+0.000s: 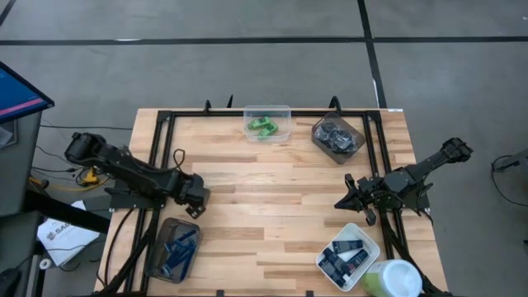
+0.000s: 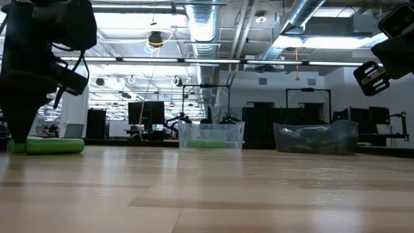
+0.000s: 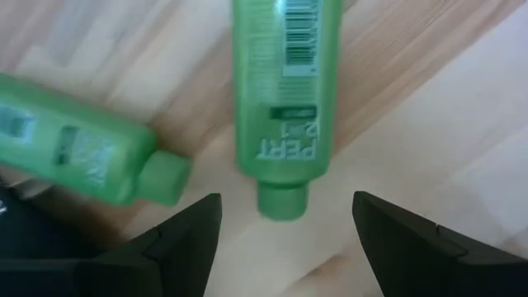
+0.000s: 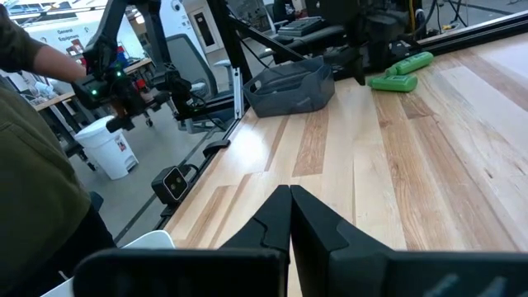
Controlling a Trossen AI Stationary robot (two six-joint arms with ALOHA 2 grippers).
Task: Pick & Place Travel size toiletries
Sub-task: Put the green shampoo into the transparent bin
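We saw a wooden table point(image 1: 272, 206) carrying four tubs. At its far edge stood a clear tub point(image 1: 267, 121) with bright green mini bottles point(image 1: 263, 127) inside, and beside it a smoky dark-grey tub point(image 1: 338, 137) of crinkled clear-plastic packets point(image 1: 336, 139). At the near edge, a grey-brown tub point(image 1: 172, 248) held thin blue razors point(image 1: 179, 251), and a white tub point(image 1: 349, 256) held flat dark navy tubes point(image 1: 345, 257).

The left arm reached over the table's left side, and the left gripper point(image 3: 286, 224) hung with its fingers spread wide, grasping nothing. Just beyond its fingertips lay two green bottles on the wood: one bottle point(image 3: 285, 91) pointed its cap between the fingers and bore a barcode and the words "PERT 2in1", seen upside down; the other bottle point(image 3: 78, 148) lay beside it at an angle, its label too blurred for us to read. The right wrist view showed the same pair point(image 4: 402, 73) lying by the grey-brown tub.

The right gripper point(image 4: 289, 216) waited over the table's right side, fingers pressed together and empty.
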